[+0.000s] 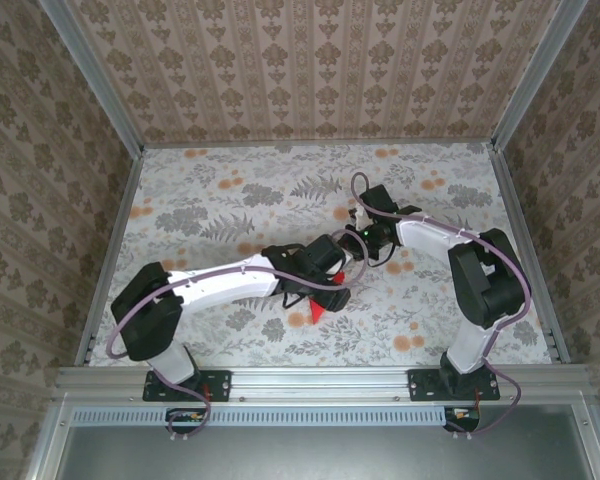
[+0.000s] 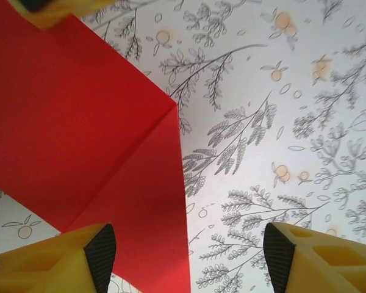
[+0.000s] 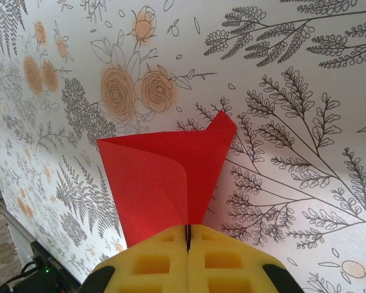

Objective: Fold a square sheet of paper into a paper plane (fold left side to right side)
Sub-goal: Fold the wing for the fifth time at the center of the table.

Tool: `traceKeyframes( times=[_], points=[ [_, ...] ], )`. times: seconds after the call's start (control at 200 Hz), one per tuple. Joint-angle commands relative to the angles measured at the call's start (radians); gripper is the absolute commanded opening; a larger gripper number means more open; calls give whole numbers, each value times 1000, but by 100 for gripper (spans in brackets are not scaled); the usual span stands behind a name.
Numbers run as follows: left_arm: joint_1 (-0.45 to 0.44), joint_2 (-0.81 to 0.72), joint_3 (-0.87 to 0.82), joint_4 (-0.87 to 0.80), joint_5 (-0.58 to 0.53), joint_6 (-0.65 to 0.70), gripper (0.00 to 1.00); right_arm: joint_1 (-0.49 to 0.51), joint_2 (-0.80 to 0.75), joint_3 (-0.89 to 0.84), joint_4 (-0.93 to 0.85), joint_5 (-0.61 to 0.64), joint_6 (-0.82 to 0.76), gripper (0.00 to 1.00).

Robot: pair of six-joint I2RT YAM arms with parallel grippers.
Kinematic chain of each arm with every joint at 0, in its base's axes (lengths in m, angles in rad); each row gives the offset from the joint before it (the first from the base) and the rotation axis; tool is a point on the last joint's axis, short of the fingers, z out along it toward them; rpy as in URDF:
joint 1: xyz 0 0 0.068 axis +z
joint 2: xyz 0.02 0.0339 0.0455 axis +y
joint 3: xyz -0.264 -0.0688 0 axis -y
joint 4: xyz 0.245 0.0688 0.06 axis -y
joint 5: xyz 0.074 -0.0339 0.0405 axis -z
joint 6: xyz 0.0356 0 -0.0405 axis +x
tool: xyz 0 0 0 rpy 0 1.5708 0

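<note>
The square sheet of paper is bright red, folded and creased. My right gripper is shut on its near edge, and the layers curl up off the cloth. In the left wrist view the paper covers the left half and shows a diagonal crease. My left gripper is open just above it, with one pad over the red paper and the other over bare cloth. From the top, a red tip pokes out under the left gripper. The right gripper is just behind it.
The table is covered with a white cloth printed with grey leaves and small orange flowers. Aluminium rails frame it, and patterned walls stand on three sides. The two arms meet over the middle of the table. A yellow fingertip of the right gripper shows at the top left.
</note>
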State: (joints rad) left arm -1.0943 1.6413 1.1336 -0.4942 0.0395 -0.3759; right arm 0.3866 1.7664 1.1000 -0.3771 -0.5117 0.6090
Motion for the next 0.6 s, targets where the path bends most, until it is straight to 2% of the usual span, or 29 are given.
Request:
traceKeyframes(
  times=[0.0,0.21,0.385,0.51,0.595],
  points=[
    [-16,43,53,-87,-80,-34,69,8,18,30,-43,40,35,0],
    [-46,128,116,-169,-180,-48,72,8,27,34,-39,45,51,0],
    [-50,183,146,-192,-221,-48,73,10,41,40,-39,44,55,0],
    [-50,212,157,-197,-229,-42,69,10,47,40,-37,47,60,0],
    [-50,227,163,-202,-234,-40,62,9,50,41,-38,50,61,0]
  ],
)
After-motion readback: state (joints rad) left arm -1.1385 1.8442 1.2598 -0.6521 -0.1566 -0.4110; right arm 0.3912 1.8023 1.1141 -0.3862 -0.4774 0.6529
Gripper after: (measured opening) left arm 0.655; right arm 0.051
